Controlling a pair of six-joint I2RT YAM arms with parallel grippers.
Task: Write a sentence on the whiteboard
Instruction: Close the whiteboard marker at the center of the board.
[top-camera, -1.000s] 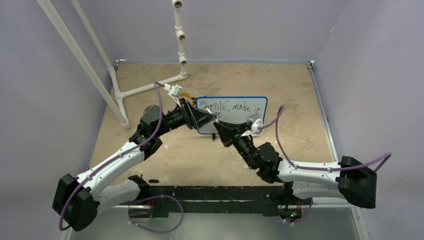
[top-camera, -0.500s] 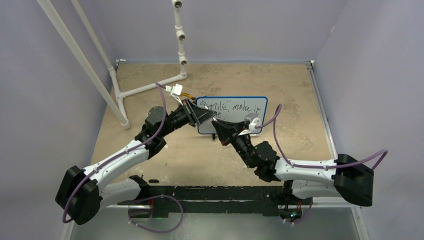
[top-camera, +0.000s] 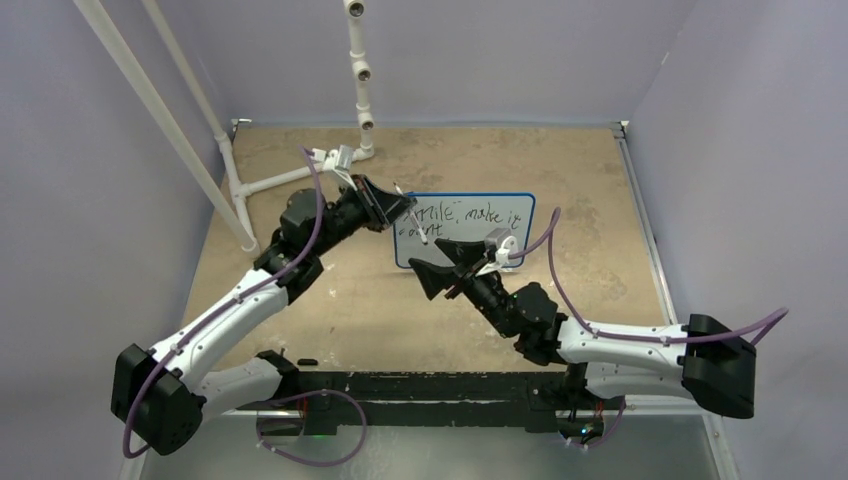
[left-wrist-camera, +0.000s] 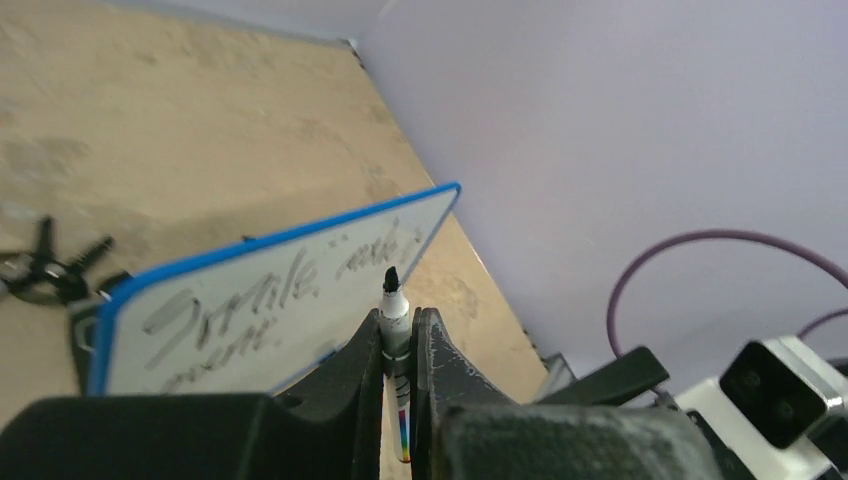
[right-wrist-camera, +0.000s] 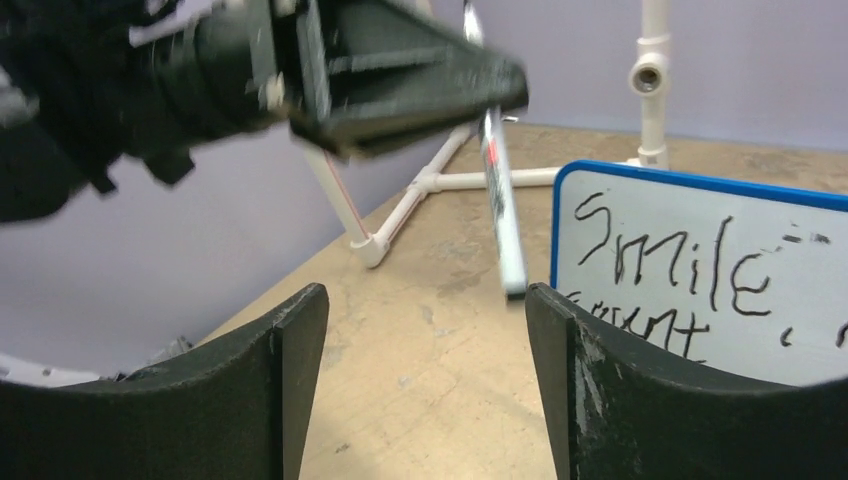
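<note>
Left fingers (left-wrist-camera: 428, 335) drew away from right fingers toward 10 o'clock, clamping marker (left-wrist-camera: 391, 298); right fingers (right-wrist-camera: 560, 350) now spread, empty. Risk: slanted marker slipping, smearing sentence (top-camera: 470, 213) on return

Desk (top-camera: 580, 170): tan mottled flat top, metal trim along far and right edges. Small blue-framed whiteboard (top-camera: 480, 235) stands on edge roughly mid-desk; how far it leans, can't tell. White PVC pipe frame (top-camera: 290, 177) sits far-left of the whiteboard, foot pipes flat on the desk. Small black oblong bit (top-camera: 307, 361) lies near-left of the whiteboard, just beside the black base rail (top-camera: 420, 385).
</note>
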